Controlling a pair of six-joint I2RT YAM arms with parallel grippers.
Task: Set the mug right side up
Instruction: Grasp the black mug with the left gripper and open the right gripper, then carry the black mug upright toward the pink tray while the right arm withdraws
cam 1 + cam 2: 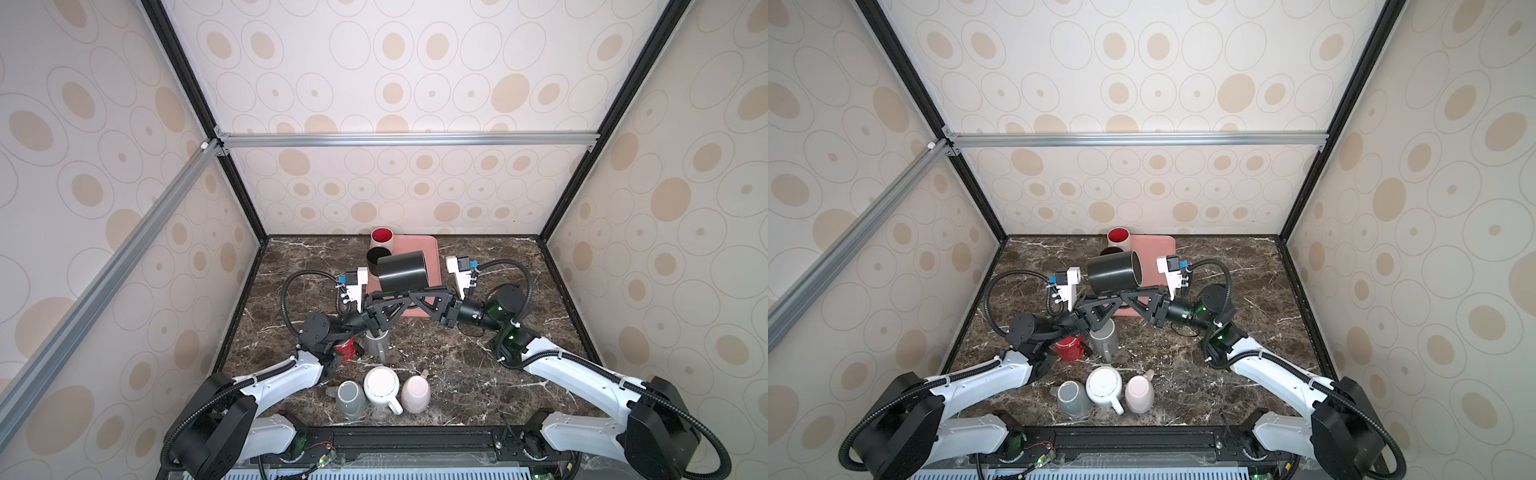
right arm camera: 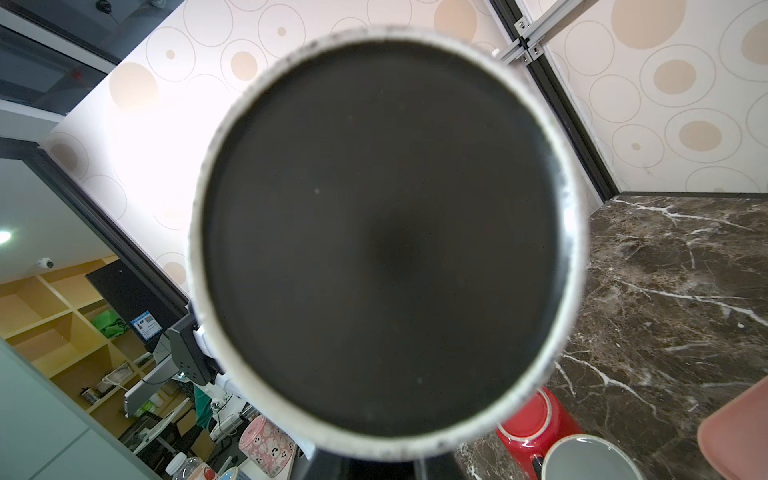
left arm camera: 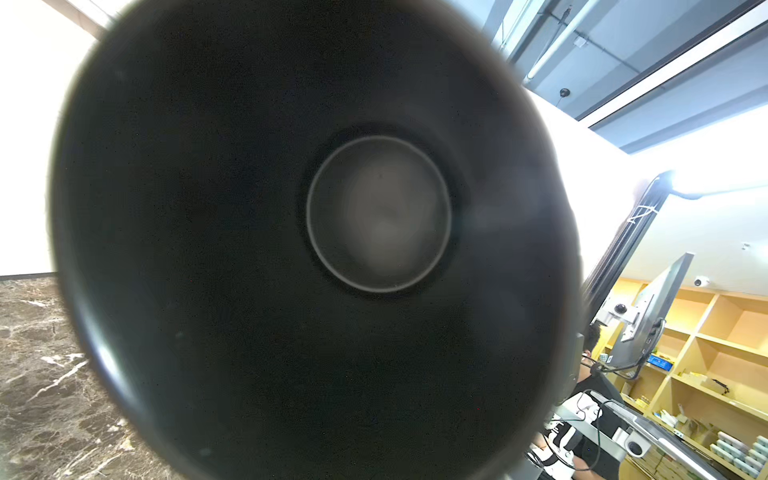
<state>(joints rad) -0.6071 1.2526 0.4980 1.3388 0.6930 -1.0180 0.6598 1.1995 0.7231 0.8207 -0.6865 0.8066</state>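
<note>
Black fingers of the right end effector (image 1: pixel 415 296) are closed, apparently gripping from beneath the black cylindrical ceramic mug (image 1: pixel 402 272), which lies on its side just above them, aloft over the marble worktop (image 1: pixel 478 374). Its long axis runs between the arms, base toward the right wrist and mouth toward the left end effector (image 1: pixel 384 301), whose grip I cannot tell. Righting it likely means swinging the mouth upward.

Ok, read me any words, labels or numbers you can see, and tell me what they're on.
No text can be read anywhere.
The blue sign outside the cell: print too small to read.
The mug and the tray: no marks show.
</note>
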